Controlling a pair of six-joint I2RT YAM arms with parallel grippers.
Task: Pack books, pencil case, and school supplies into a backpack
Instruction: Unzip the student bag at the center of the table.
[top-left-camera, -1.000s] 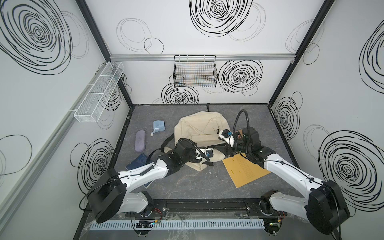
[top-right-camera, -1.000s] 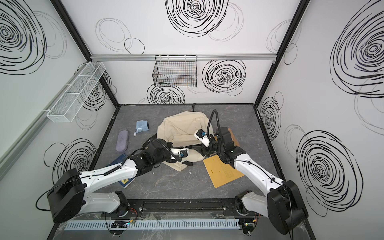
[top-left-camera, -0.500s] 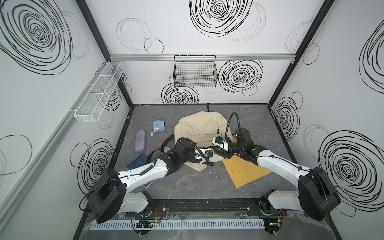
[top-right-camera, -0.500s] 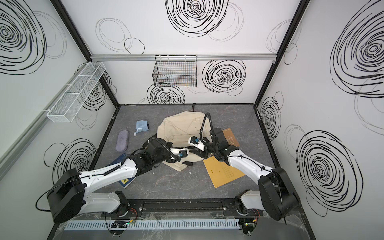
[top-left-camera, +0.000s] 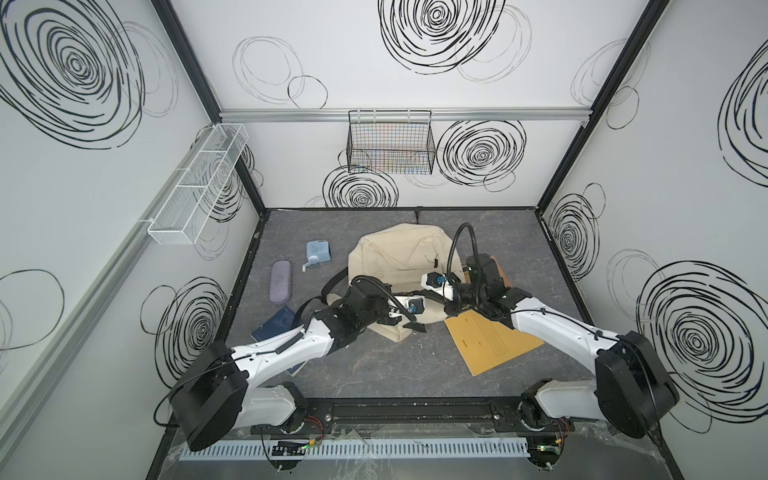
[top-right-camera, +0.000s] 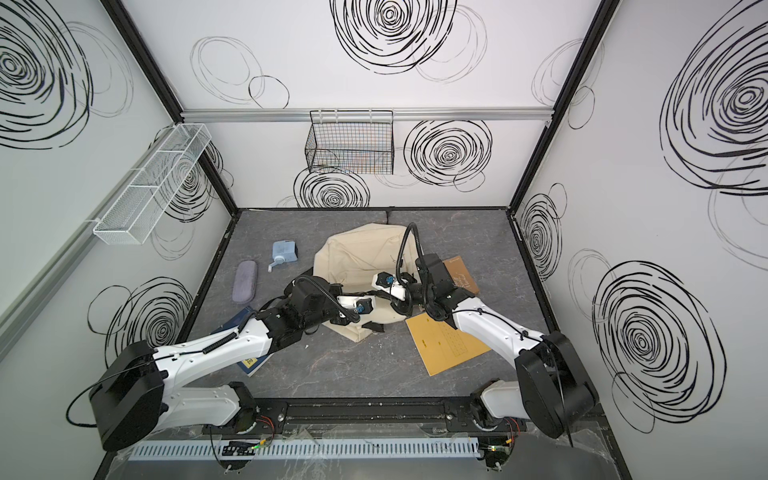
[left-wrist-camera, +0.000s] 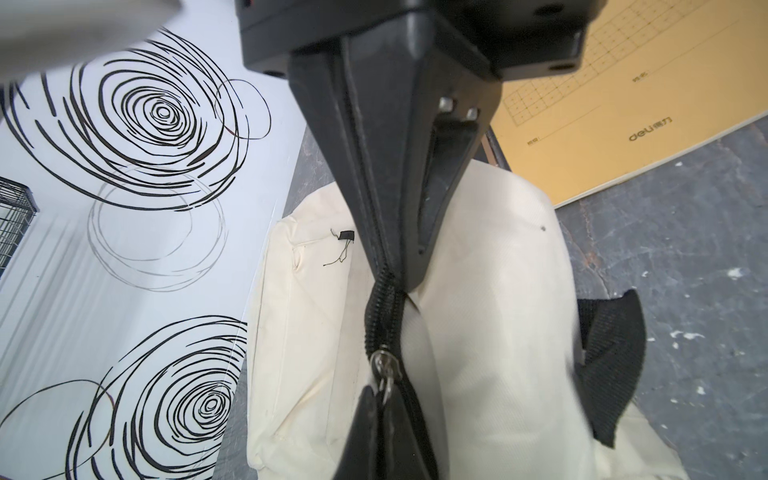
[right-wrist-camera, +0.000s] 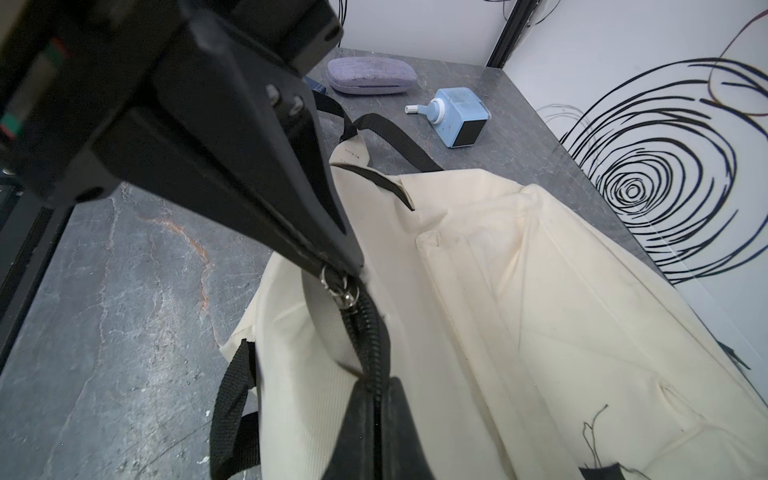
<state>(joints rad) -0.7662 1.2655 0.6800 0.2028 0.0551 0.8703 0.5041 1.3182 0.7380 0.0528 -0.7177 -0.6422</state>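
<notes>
since a second ago the right gripper (right-wrist-camera: 347, 272) has swung in from the backpack's right edge toward its middle and gone from wide open to closed; its tips now pinch the black zip. the left gripper (left-wrist-camera: 395, 278) has stayed put, clamped shut on the metal zip (left-wrist-camera: 380, 316) pull a little way along, so the two sets of tips face each other along the zip line. the backpack (top-left-camera: 395, 257) lies flat mid-table, zip still closed between the grippers, as far as the wrist views show. in both top views the two wrists cover its near end. a black strap (right-wrist-camera: 232, 399) trails off the near edge onto the table (top-left-camera: 374, 370). the pencil case (top-left-camera: 280, 282) and the sharpener (top-left-camera: 318, 253) sit apart from each other on the table left of the backpack, both untouched. the brown book (top-left-camera: 490, 340) lies flat just right of the backpack's near corner, partly under the right arm. the blue book (top-left-camera: 278, 328) lies near the left edge with the left arm over most of it.
</notes>
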